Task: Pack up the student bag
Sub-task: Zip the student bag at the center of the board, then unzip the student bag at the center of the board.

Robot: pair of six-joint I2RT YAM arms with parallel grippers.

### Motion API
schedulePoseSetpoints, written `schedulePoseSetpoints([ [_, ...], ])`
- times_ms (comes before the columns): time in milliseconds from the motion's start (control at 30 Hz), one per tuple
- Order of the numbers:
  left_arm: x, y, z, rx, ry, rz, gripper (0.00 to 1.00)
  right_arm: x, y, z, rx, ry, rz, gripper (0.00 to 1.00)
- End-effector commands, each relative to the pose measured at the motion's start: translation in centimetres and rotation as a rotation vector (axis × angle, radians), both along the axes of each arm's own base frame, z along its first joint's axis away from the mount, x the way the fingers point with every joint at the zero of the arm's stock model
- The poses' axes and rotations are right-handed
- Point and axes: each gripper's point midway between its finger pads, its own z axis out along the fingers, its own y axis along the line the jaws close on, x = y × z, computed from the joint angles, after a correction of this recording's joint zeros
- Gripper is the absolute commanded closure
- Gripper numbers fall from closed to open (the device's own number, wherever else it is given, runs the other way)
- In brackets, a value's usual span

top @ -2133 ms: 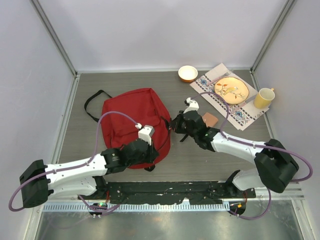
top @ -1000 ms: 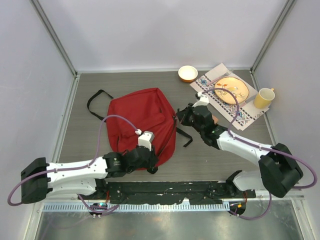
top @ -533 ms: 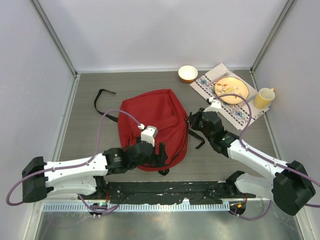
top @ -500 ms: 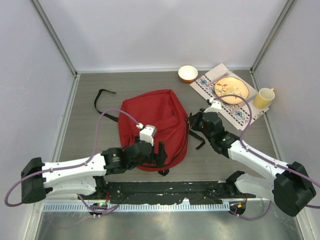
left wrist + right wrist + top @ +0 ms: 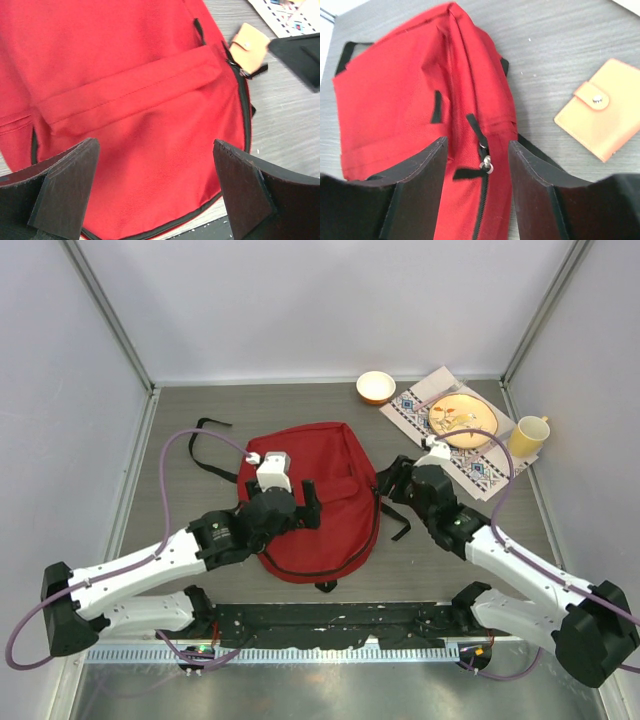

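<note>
Red student bag (image 5: 330, 455) lies flat in the middle of the table (image 5: 180, 410), front pocket (image 5: 135, 95) up, with a black strap (image 5: 344, 54) trailing off its left side. The left hand (image 5: 155, 145) hovers over the pocket, spread wide and grasping nothing. At the bag's right edge the right hand (image 5: 477, 145) stands parted astride a zipper pull (image 5: 485, 162), not pinching it. A tan wallet (image 5: 600, 125) lies just beside the bag.

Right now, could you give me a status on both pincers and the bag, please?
Left pincer open over the front pocket. Right pincer open astride the zipper pull. Bag flat on table; wallet beside it, not in the way.
</note>
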Motion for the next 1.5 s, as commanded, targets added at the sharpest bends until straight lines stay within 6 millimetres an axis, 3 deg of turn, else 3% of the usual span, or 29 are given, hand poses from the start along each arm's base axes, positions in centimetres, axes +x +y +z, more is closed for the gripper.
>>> schedulePoseSetpoints([
  [0, 1.1, 1.4, 0.3, 0.016, 0.023, 0.076, 0.00, 1.5, 0.1, 4.6, 0.014, -0.079, -0.022, 0.43],
  [133, 2.2, 1.5, 0.4, -0.050, 0.053, 0.092, 0.00, 1.5, 1.7, 3.9, 0.066, -0.023, 0.017, 0.43],
  [300, 2.7, 1.2, 0.4, -0.056, 0.070, 0.087, 0.01, 2.0, 3.0, 0.9, 0.080, 0.072, 0.039, 0.44],
  [433, 2.5, 1.4, 0.2, -0.049, 0.083, 0.084, 0.00, 3.4, 2.2, -0.8, 0.066, 0.120, 0.002, 0.41],
  [500, 2.3, 1.6, -0.2, -0.045, 0.091, 0.081, 0.00, 4.4, 2.4, -0.3, 0.073, 0.092, 0.024, 0.37],
  [567, 2.3, 1.7, -0.1, -0.060, 0.085, 0.083, 0.00, 5.5, 1.9, -0.8, 0.045, 0.095, 0.022, 0.30],
  [667, 2.2, 1.8, -0.3, -0.067, 0.084, 0.083, 0.00, 6.6, 1.7, -1.9, 0.017, 0.120, 0.066, 0.28],
  [867, 2.4, 1.4, 0.3, -0.072, 0.069, 0.061, 0.00, 6.3, 3.8, -5.0, 0.108, 0.220, 0.205, 0.29],
  [1000, 2.9, 0.7, 0.4, -0.059, 0.070, 0.040, 0.00, 5.2, 5.1, -5.6, 0.195, 0.232, 0.258, 0.42],
  [1100, 3.4, 0.1, 0.3, -0.042, 0.076, 0.025, 0.00, 4.2, 5.6, -5.6, 0.272, 0.235, 0.271, 0.64],
  [1133, 3.7, 0.0, 0.4, -0.041, 0.076, 0.024, 0.01, 3.8, 5.5, -5.9, 0.290, 0.231, 0.270, 0.76],
  [1200, 4.0, -0.6, 0.9, -0.048, 0.076, 0.007, 0.00, 3.3, 5.5, -5.0, 0.336, 0.215, 0.261, 0.91],
  [1300, 4.9, -1.6, 1.4, -0.047, 0.072, -0.015, 0.01, 2.4, 5.2, -4.7, 0.353, 0.189, 0.239, 0.99],
  [1467, 6.9, -5.0, 3.5, -0.078, 0.055, -0.078, 0.01, 1.5, 5.8, -1.9, 0.364, 0.105, 0.275, 0.99],
])
